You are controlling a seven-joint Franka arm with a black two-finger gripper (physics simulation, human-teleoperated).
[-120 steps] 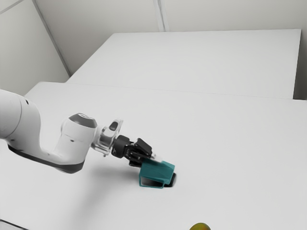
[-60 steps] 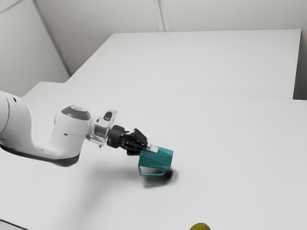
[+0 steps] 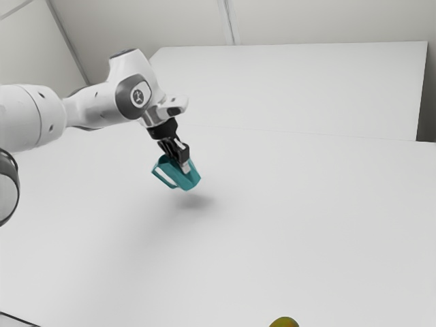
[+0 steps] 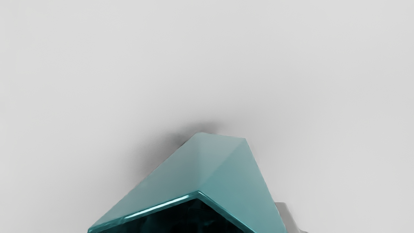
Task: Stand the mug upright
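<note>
One angular teal mug (image 3: pixel 180 177), tilted, is gripped by the black two-finger gripper (image 3: pixel 184 165) above the white table (image 3: pixel 286 211), left of centre in the exterior view; lifting seems done. Levelling, then base-first lowering, is needed next.

Wrist view: mouth is turned towards the gripper; dark interior, contents can't be told.
</note>
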